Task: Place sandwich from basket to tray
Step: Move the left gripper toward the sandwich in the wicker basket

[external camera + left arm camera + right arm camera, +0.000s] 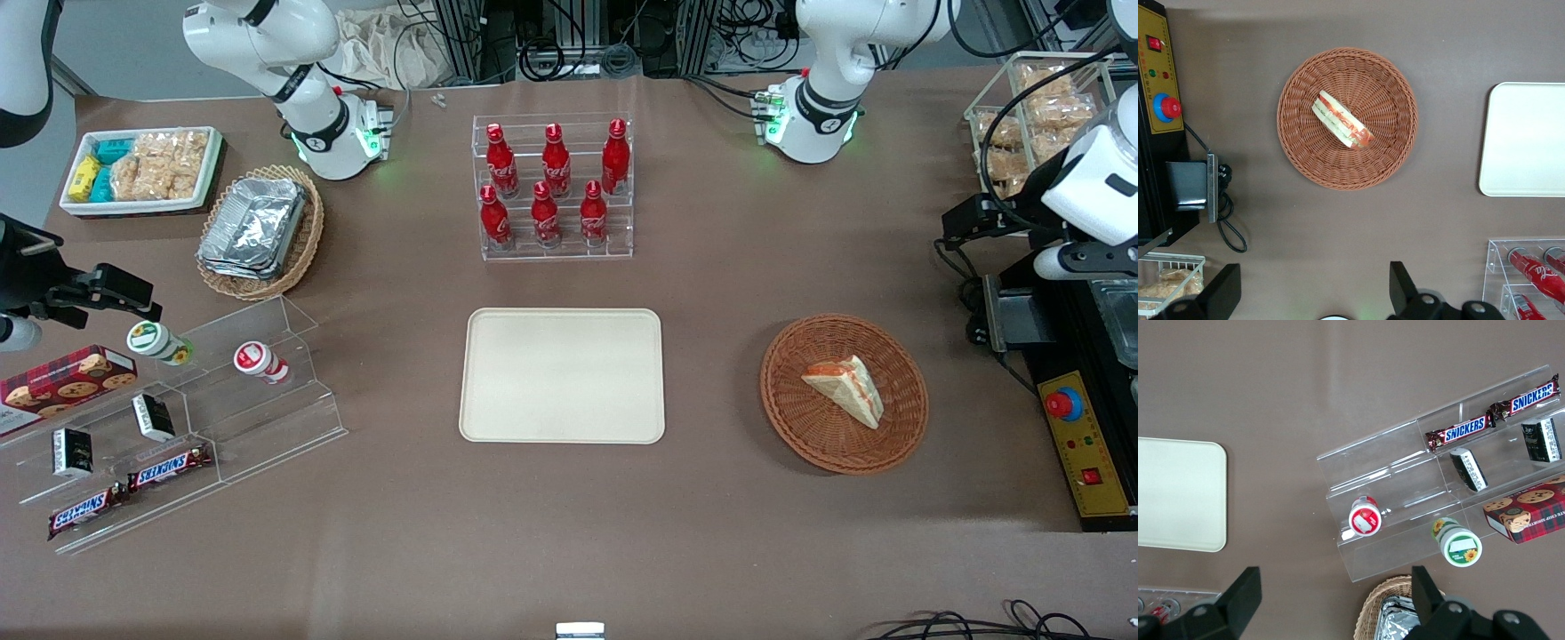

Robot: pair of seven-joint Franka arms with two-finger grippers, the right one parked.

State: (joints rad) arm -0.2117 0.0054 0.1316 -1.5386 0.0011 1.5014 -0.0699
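Note:
The sandwich (846,387), a pale wedge with red-orange filling, lies in the reddish-brown wicker basket (800,427) toward the working arm's end of the table. The left wrist view shows the sandwich (1343,120) in the middle of the basket (1388,157). The cream tray (562,375) lies bare at the table's middle, beside the basket; its edge also shows in the left wrist view (1525,140). My left gripper (973,218) hangs high above the table, farther from the front camera than the basket. In the left wrist view the gripper (1313,285) is wide open and empty.
A black control box with a red button (1080,444) stands beside the basket at the table's edge. A clear rack of red bottles (554,187) stands farther back than the tray. A wire basket of packets (1040,116) is near the gripper. Snack racks (178,418) lie toward the parked arm's end.

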